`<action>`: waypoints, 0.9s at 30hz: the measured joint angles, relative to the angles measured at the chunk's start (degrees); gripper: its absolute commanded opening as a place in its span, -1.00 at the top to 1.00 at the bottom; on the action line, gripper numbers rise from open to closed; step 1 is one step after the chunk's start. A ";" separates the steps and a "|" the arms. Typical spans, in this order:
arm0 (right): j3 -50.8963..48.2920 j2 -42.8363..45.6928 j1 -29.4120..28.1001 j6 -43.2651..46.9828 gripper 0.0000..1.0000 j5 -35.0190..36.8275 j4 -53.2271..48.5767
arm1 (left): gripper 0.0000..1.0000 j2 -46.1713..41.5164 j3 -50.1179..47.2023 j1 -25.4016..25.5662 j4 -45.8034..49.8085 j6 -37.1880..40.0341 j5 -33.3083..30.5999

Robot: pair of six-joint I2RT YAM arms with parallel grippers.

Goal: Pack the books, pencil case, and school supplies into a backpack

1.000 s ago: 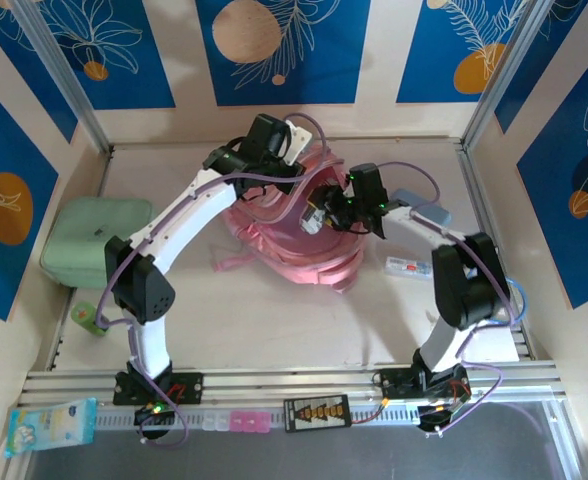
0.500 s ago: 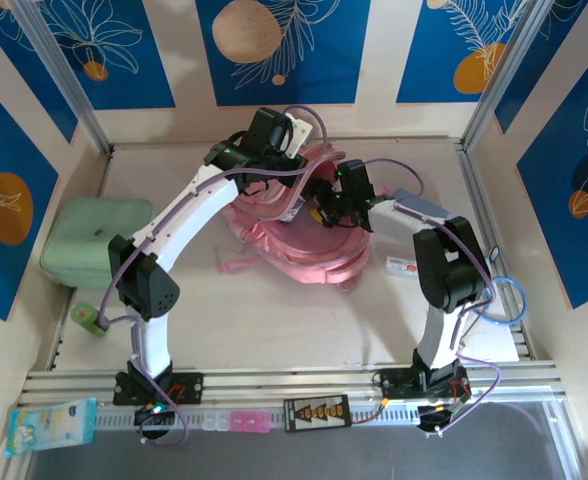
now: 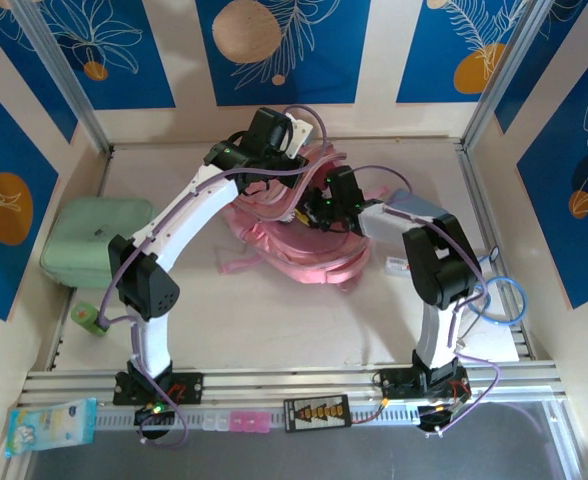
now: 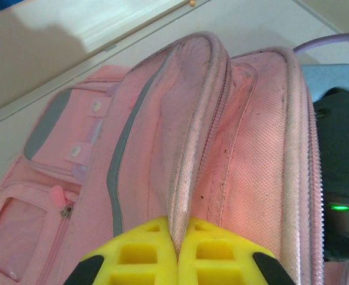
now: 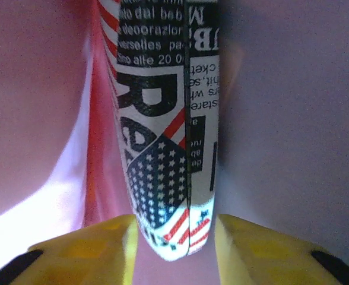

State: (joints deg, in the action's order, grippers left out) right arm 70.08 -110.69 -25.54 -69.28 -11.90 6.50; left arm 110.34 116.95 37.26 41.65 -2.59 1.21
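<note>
The pink backpack (image 3: 304, 250) lies at mid-table with its mouth held up. My left gripper (image 4: 177, 252) is shut on the backpack's (image 4: 162, 148) zip edge, pinching the fabric between its yellow fingers (image 4: 139, 255). My right gripper (image 3: 312, 208) reaches into the opening from the right. Inside, in the right wrist view, a red-and-white flag-print pack (image 5: 162, 148) stands between the right gripper's (image 5: 175, 237) fingers, which press on both its sides. The pale blue-grey pencil case (image 3: 424, 208) lies right of the backpack. A grey-white oblong (image 3: 402, 264) lies near it. The books are out of view.
A mint-green soft case (image 3: 94, 240) sits at the left wall with a small green cylinder (image 3: 87, 320) in front of it. A blue tissue pack (image 3: 49, 422) rests on the front rail. Walls close in on three sides.
My right gripper has moved left, deeper into the backpack's mouth, and its fingers have drawn in around the flag-print pack. The left arm has stayed put.
</note>
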 measured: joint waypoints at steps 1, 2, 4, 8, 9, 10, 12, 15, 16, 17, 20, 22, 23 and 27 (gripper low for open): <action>1.27 -1.40 -0.20 -0.59 0.53 -0.15 0.83 | 1.00 0.02 0.00 0.00 0.00 -0.33 0.35; 2.38 -2.58 -0.31 -0.90 0.56 -0.15 1.64 | 1.00 0.04 0.00 0.00 0.00 -0.50 0.55; 5.60 -5.29 -0.63 -1.90 0.60 -0.09 3.32 | 1.00 0.09 0.00 0.00 0.00 -0.87 0.76; 10.14 -9.22 -1.42 -4.79 0.59 0.87 5.35 | 1.00 0.13 0.00 -0.22 -0.39 -1.70 0.70; 10.69 -9.99 -1.64 -5.55 0.59 1.11 6.05 | 1.00 0.20 0.00 -0.28 -0.48 -1.88 0.70; 10.88 -10.36 -1.75 -6.29 0.59 1.25 6.60 | 1.00 0.33 0.00 -0.35 -0.50 -2.03 0.68; 10.56 -10.40 -1.88 -7.15 0.55 1.66 7.19 | 1.00 0.68 0.02 -0.35 -0.70 -2.10 0.70; 7.04 -8.68 -1.62 -7.52 0.47 2.60 8.72 | 1.00 1.18 0.02 -0.33 -1.05 -2.12 0.85; 4.61 -7.13 -1.42 -7.50 0.42 2.60 8.92 | 1.00 1.42 0.02 -0.33 -1.11 -2.14 0.98; 2.47 -5.51 -1.25 -7.43 0.39 2.71 9.01 | 1.00 1.64 0.02 -0.33 -1.20 -2.29 1.20; -5.20 2.25 0.02 -7.04 0.31 2.86 8.20 | 1.00 2.34 0.02 -0.28 -1.79 -2.99 2.40; -10.36 8.59 1.42 -6.08 0.24 3.45 7.63 | 1.00 2.69 0.00 -0.26 -2.14 -3.41 3.76; -12.76 11.67 2.12 -5.57 0.21 3.96 7.52 | 1.00 2.86 -0.02 -0.26 -2.29 -3.58 4.39; -22.23 23.47 5.07 -2.91 0.16 6.56 6.60 | 1.00 3.58 -1.14 -0.26 -4.33 -4.85 7.69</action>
State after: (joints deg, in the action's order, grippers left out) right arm 47.86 -87.22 -20.47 -72.18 -5.34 13.10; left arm 113.93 115.81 36.99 37.32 -7.44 8.91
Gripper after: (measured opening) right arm 0.410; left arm 0.048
